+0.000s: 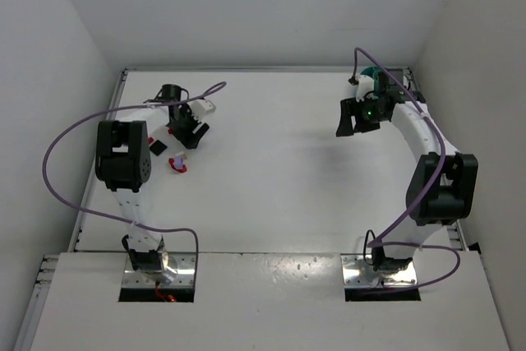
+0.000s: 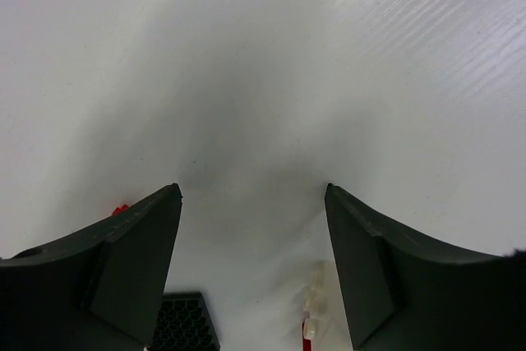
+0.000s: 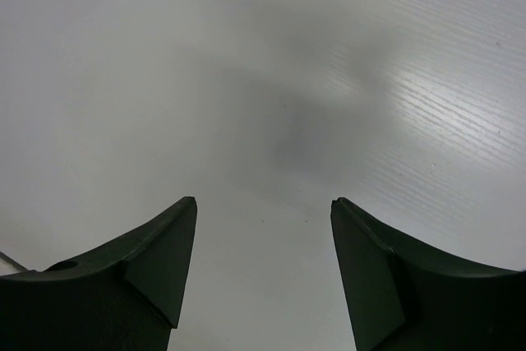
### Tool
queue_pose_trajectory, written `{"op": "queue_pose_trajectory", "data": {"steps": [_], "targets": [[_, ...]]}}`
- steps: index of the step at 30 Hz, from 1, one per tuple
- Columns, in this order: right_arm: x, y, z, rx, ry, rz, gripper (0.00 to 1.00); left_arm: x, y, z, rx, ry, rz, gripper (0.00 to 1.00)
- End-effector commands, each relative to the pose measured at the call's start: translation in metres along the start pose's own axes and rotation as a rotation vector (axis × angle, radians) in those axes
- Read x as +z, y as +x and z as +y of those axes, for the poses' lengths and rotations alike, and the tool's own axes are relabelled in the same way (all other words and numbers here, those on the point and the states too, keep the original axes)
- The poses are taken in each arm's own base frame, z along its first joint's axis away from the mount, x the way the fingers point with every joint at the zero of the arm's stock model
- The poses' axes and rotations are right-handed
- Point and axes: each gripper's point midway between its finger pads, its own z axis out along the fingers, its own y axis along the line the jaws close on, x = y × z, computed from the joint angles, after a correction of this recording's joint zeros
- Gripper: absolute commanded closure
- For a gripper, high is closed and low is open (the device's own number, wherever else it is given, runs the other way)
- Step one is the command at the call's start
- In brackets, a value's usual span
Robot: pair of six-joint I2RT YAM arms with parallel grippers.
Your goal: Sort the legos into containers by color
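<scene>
Top external view: the left gripper hangs at far left, fingers spread and grasping nothing. Red and whitish legos lie just near of it, beside a black piece. The right gripper, likewise spread and empty, sits by the teal tub at far right.

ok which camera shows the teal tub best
The top external view. The teal tub shows at the far right, though only a small part of it is visible because the right arm hides most of it. Neither wrist view shows it at all.
</scene>
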Motion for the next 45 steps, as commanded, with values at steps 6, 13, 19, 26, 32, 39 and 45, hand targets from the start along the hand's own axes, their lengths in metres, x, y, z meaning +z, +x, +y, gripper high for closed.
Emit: {"op": "queue_pose_trajectory", "data": {"steps": [6,13,19,26,32,39,45], "targets": [[-0.008,-0.022,0.012,-0.034,-0.03,-0.054,0.33,-0.078,0.005,0.05,-0.154,-0.177,-0.122,0.21],[-0.004,-0.017,0.023,-0.032,-0.051,-0.055,0.33,-0.123,0.057,0.083,-0.308,-0.29,-0.109,0.22],[-0.001,-0.015,0.026,-0.04,-0.058,-0.052,0.33,-0.108,0.094,0.065,-0.35,-0.201,-0.054,0.34],[0.004,-0.012,0.029,-0.034,-0.065,-0.041,0.33,-0.083,0.114,0.039,-0.383,-0.112,-0.007,0.33],[0.004,-0.012,0.029,-0.024,-0.065,-0.04,0.33,-0.067,0.119,0.037,-0.404,-0.097,0.017,0.23],[0.007,-0.01,0.028,-0.02,-0.066,-0.032,0.33,-0.049,0.114,0.035,-0.394,-0.094,0.044,0.23],[0.008,-0.012,0.026,-0.02,-0.057,-0.031,0.33,-0.029,0.11,0.04,-0.402,-0.072,0.054,0.23]]}}
